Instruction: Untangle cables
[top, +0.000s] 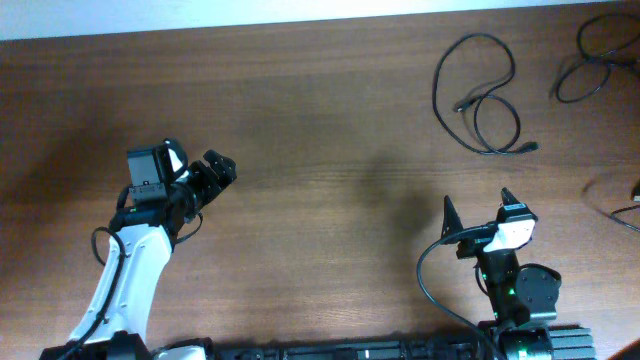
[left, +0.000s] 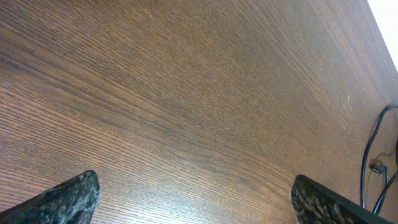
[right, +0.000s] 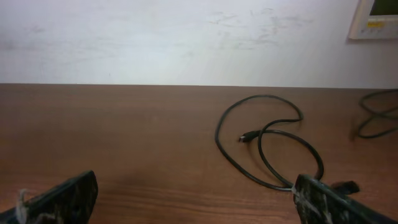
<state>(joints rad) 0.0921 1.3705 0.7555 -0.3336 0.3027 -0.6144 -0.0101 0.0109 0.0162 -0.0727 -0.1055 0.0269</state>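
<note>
**Two spread grippers, cables off at 1 o'clock**

Overhead: cables (top: 483, 97) lie at 1 to 3 o'clock. Left gripper (top: 222, 165) is at 9, right gripper (top: 477, 198) at 3, both empty.

Left wrist: jaws wide over bare table (left: 186, 93); a cable edge shows at 3.

Right wrist: jaws wide, looped cable (right: 217, 134) at 4. Best to pinch near its plug (right: 247, 137) and draw the loop out slowly.

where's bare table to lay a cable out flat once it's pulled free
Widest bare stretch of table: the middle, between the left gripper and the looped cable, down to the right gripper. The far-left corner is bare too. Crowded: the right side, with the looped cable, a second cable and a third cable.
</note>
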